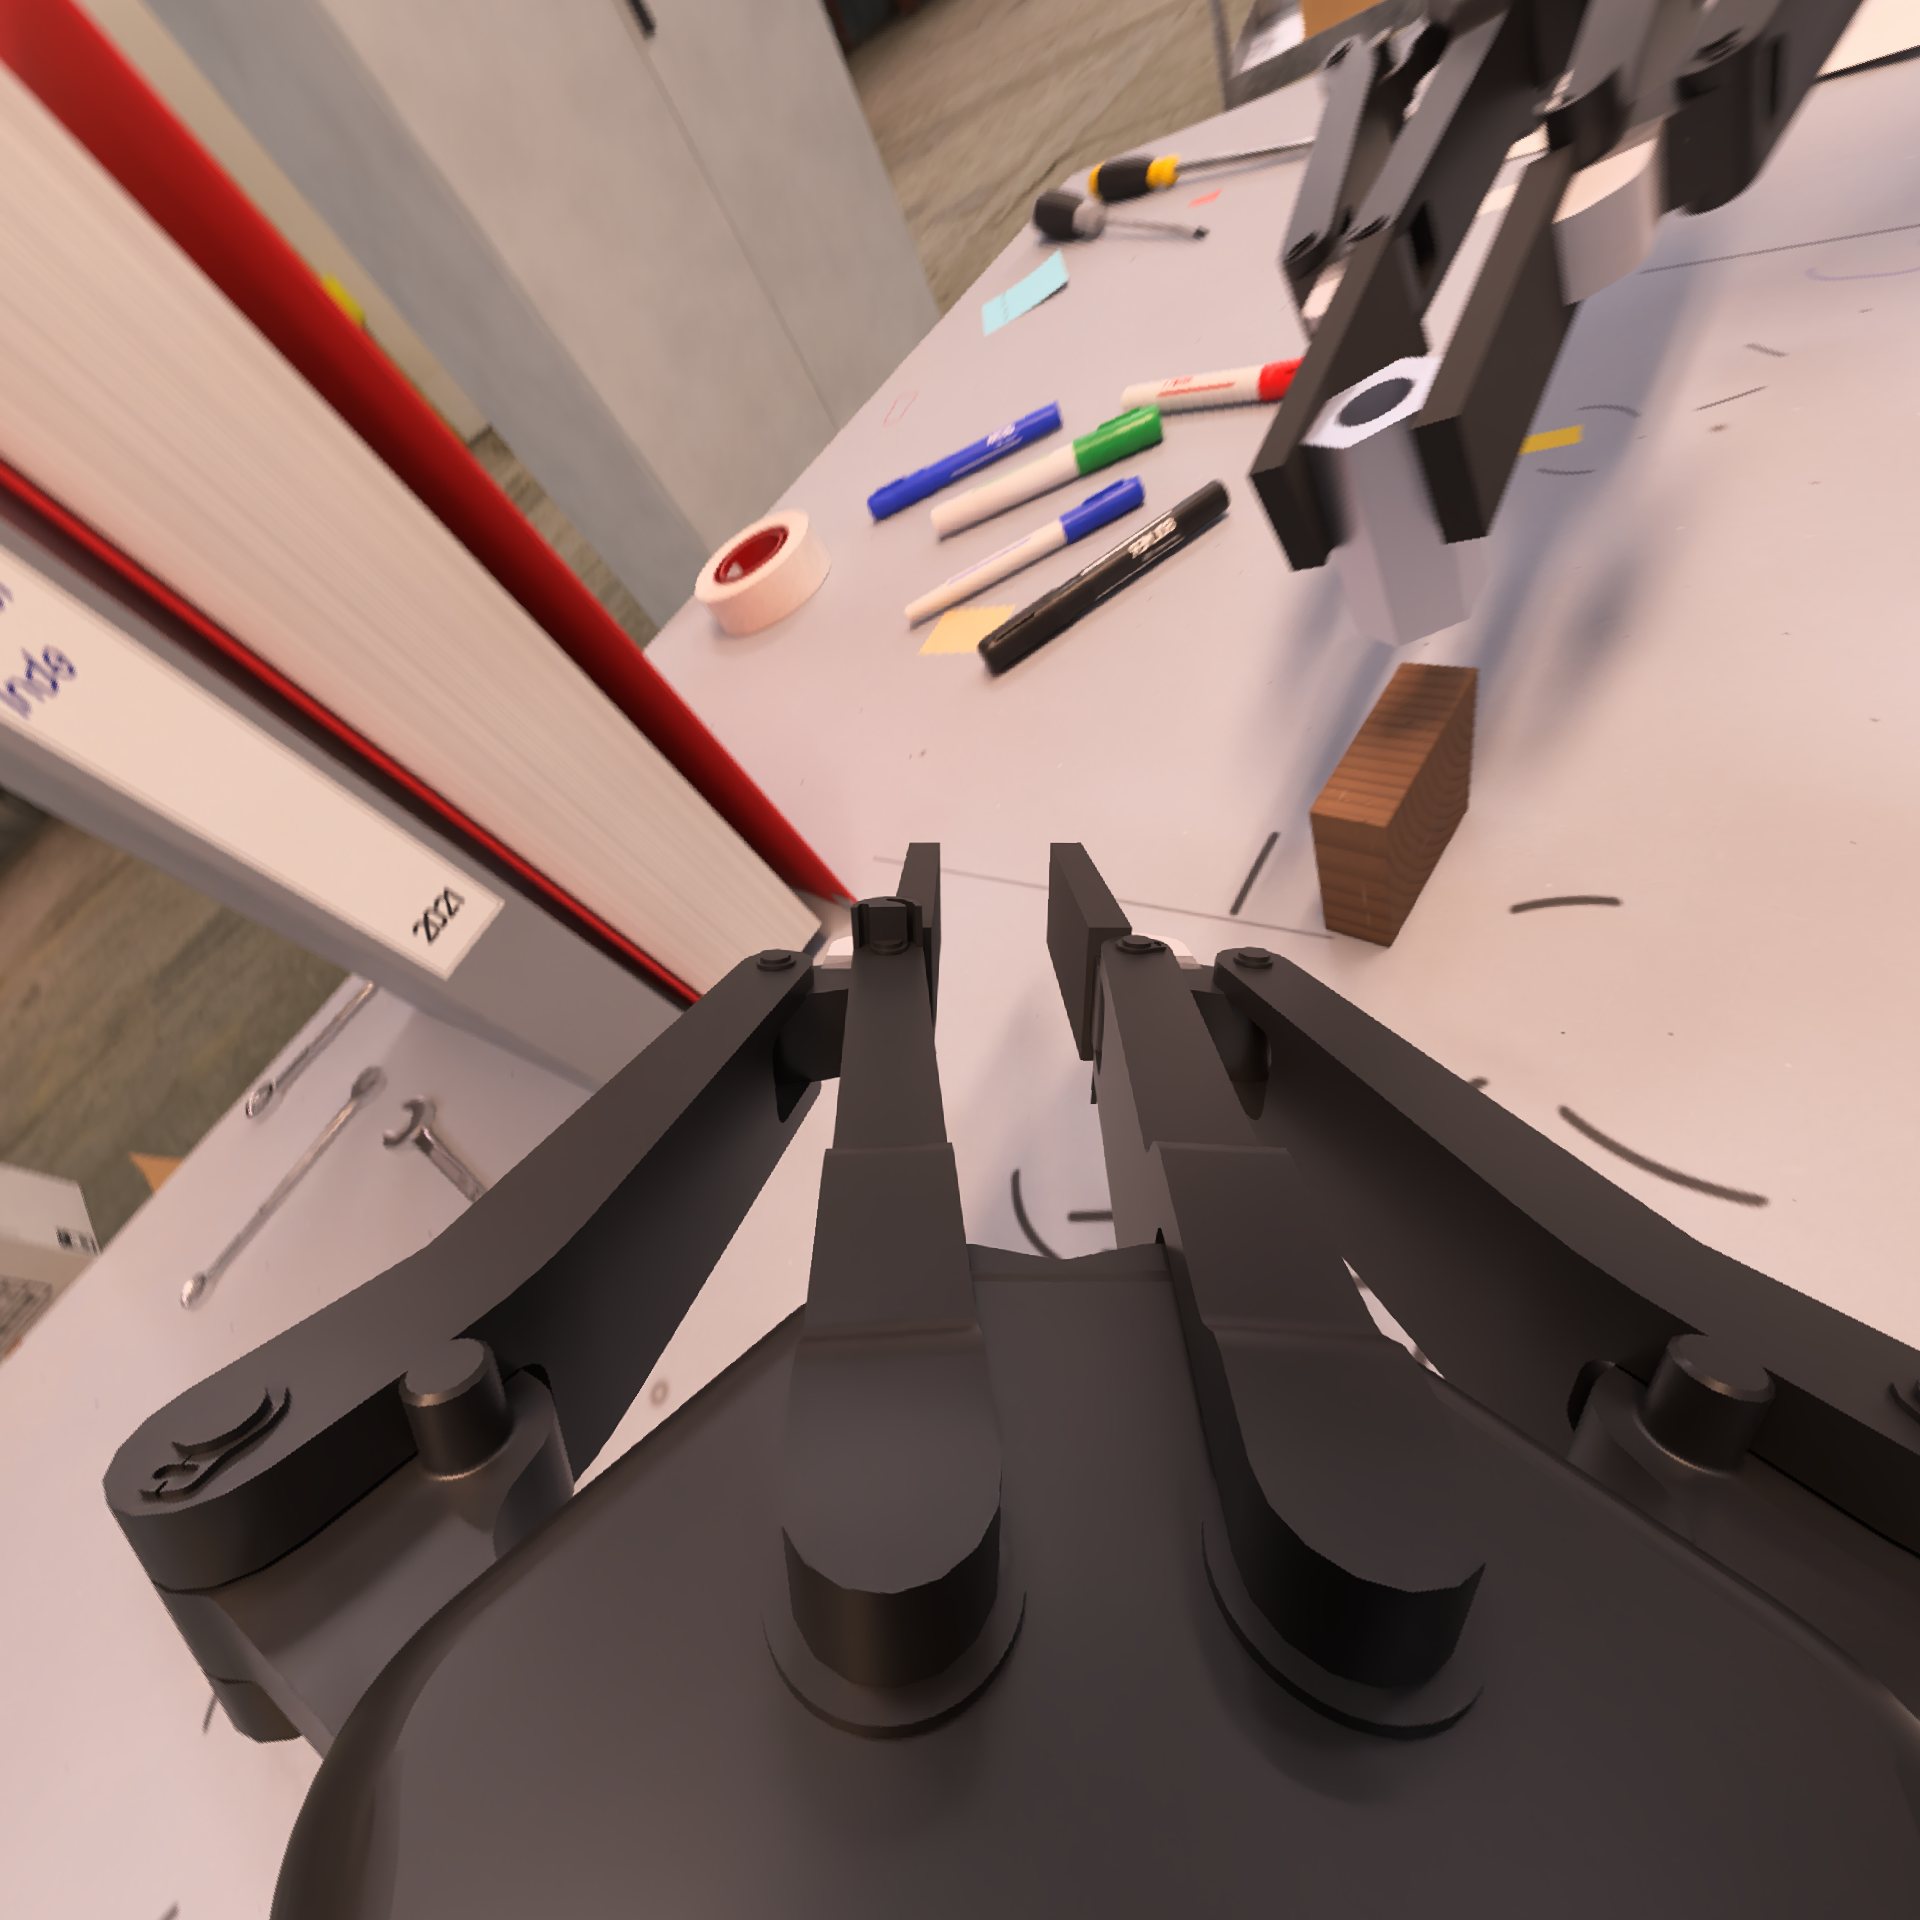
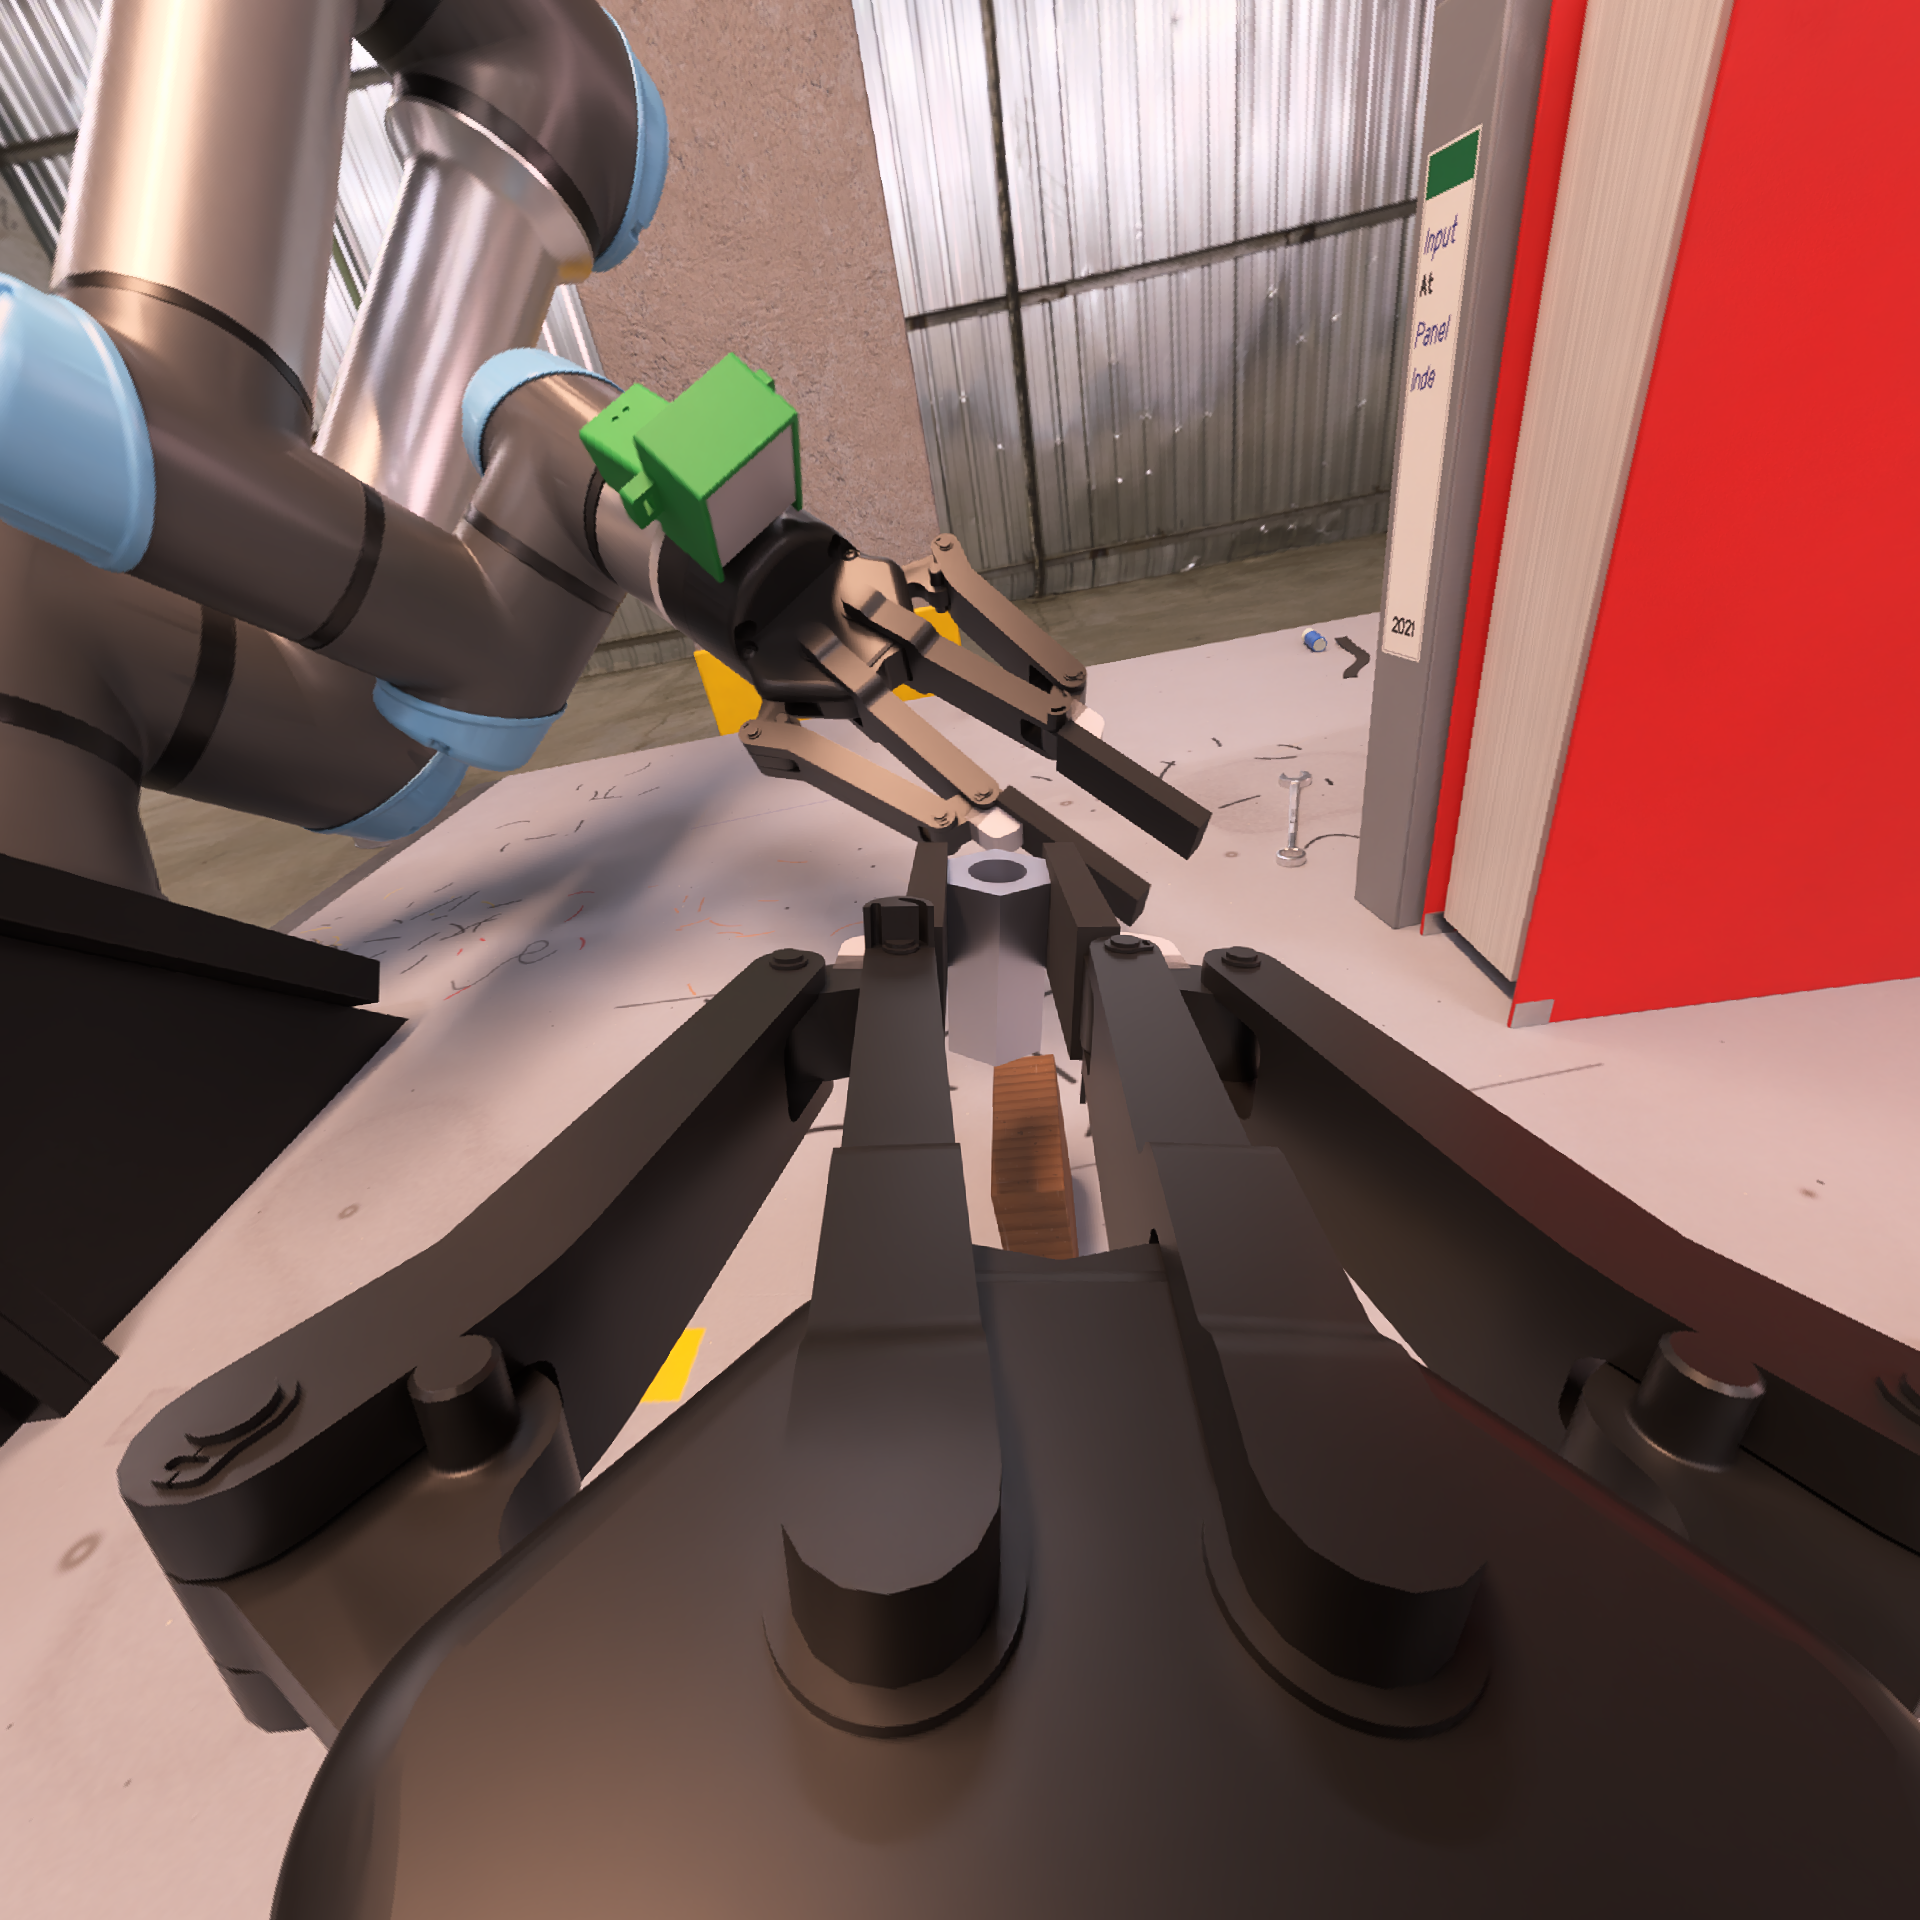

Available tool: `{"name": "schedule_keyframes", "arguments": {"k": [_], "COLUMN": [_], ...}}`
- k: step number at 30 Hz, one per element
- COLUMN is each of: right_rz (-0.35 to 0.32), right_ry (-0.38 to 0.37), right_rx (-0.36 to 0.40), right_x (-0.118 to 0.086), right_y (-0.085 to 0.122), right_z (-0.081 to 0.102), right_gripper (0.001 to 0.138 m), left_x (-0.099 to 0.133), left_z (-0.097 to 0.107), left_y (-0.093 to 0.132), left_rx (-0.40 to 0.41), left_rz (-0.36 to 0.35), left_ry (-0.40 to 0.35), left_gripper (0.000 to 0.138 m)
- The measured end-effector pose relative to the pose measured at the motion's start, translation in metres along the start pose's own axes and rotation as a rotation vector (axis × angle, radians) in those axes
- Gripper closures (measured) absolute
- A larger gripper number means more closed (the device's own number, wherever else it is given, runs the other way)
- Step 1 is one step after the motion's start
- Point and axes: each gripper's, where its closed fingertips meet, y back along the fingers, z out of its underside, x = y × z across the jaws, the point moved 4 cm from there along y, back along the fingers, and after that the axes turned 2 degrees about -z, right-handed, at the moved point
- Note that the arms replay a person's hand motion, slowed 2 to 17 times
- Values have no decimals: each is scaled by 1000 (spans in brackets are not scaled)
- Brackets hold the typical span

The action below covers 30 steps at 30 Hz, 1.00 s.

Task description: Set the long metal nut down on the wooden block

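Note:
The long metal nut [image 1: 1403, 582] is a grey hex piece held upright, bore up, in my right gripper [image 1: 1371, 520], which is shut on its sides. It hangs just above the far end of the wooden block [image 1: 1392, 800], which stands on the grey table. In the right wrist view the nut [image 2: 992, 966] sits between my right gripper's [image 2: 997, 904] fingers, with the block [image 2: 1029, 1153] below it. My left gripper [image 1: 992, 904] is empty, its jaws narrowly apart, low over the table left of the block; it also shows in the right wrist view [image 2: 1164, 868], just beyond the nut.
Several markers [image 1: 1101, 577] and a tape roll [image 1: 764, 571] lie beyond the block. A big red book [image 1: 416, 520] and a grey binder [image 2: 1423, 520] stand at the left side. Wrenches [image 1: 301, 1174] lie near left, screwdrivers [image 1: 1132, 177] far back.

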Motion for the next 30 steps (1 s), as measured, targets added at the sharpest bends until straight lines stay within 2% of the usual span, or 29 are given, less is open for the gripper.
{"name": "schedule_keyframes", "arguments": {"k": [3,6,11,15,20,24,30], "right_rz": [4,8,17,34,59,47,43], "right_ry": [-1,-2,1,10,22,5,-1], "right_rx": [-3,-2,6,26,89,121,118], "right_x": [1,1,2,2,1,-3,-5], "right_y": [-1,-2,-3,-3,1,3,4], "right_z": [1,2,4,5,5,7,10], "right_gripper": [115,115,115,115,115,115,115], "left_x": [-9,-11,-8,-7,-5,-5,-4], "left_z": [15,27,42,51,62,62,61], "left_y": [-6,-12,-21,-27,-32,-34,-35], "left_rx": [-82,-163,-251,-296,-347,-352,-352], "left_rz": [-17,1,44,43,23,18,24], "left_ry": [91,176,256,260,238,233,235], "left_gripper": [113,116,121,124,126,129,131]}}
